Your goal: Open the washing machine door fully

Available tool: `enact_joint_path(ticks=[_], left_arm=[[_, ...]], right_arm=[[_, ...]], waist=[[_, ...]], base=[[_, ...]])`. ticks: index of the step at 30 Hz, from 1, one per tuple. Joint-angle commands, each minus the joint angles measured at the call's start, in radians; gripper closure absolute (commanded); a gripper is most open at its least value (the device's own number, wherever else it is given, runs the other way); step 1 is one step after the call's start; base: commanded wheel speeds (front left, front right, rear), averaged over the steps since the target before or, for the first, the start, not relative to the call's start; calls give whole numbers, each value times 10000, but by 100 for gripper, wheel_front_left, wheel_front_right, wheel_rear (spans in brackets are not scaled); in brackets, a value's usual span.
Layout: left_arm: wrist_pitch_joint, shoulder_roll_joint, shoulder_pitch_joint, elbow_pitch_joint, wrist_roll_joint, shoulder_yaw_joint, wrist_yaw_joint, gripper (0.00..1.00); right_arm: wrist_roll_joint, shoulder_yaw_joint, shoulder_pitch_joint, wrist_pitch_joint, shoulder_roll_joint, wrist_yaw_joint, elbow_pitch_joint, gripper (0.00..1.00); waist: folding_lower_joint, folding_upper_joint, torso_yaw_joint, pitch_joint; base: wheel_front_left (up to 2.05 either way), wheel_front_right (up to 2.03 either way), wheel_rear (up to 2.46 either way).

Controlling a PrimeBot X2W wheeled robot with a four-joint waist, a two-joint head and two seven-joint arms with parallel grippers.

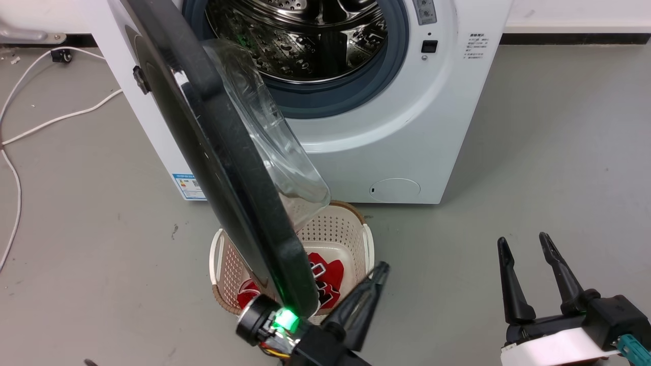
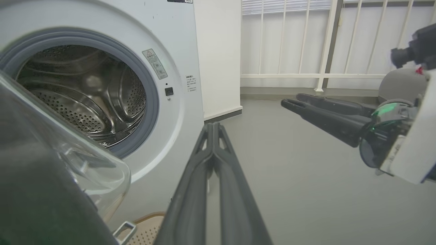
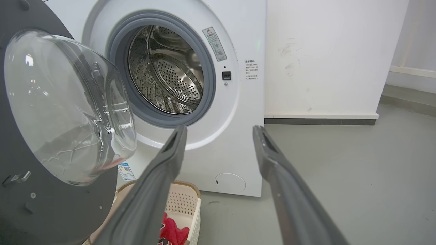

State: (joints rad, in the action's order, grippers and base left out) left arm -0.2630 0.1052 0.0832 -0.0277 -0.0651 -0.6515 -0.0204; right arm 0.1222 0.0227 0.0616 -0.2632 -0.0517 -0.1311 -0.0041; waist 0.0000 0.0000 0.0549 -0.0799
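Left pincer (image 1: 381, 268) is pressed together with nothing between its fingers, lying just right of the lower rim of the door (image 1: 224, 152); I cannot tell whether it touches. My right pincer (image 1: 523, 239) is spread and empty, high over the floor (image 1: 508, 178), well apart from the door. That door stands open from the washer (image 1: 386, 137), edge-on to my head camera, its glass bowl facing the drum (image 1: 305, 46). Under its lower edge sits a basket (image 1: 335, 226) holding a red cloth (image 1: 328, 277).
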Motion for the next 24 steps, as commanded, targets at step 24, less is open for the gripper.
enact_joint_path(ticks=[24], left_arm=[[10,88,-1039,337,-140,2958,-482,100]], right_arm=[[79,-81,83,-22,26,7,158,0]], waist=[[0,0,966,-19]], base=[[0,0,0]])
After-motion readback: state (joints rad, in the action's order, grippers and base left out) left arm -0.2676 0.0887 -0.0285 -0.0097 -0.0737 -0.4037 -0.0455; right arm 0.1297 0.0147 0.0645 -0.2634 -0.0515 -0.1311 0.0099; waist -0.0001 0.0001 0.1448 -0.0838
